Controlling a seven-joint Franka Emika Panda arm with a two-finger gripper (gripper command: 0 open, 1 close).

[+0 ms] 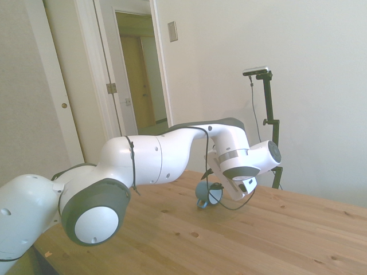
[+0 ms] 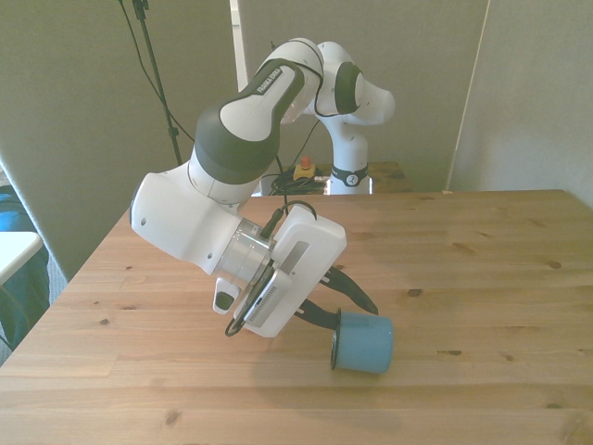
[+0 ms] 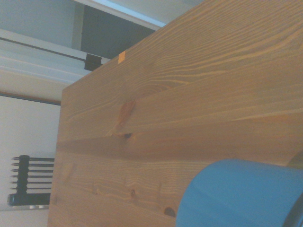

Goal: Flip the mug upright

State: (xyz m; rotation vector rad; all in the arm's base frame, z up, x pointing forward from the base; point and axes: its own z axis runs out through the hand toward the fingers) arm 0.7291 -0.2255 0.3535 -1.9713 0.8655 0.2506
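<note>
The mug lies on its side on the tabletop, mouth facing nine o'clock in the front view. The end effector is clamped on its rim, with the white arm tilted low at ten o'clock.

Pale walls surround a wooden table; an open white-framed doorway shows a dim hallway; soft daylight throughout.
</note>
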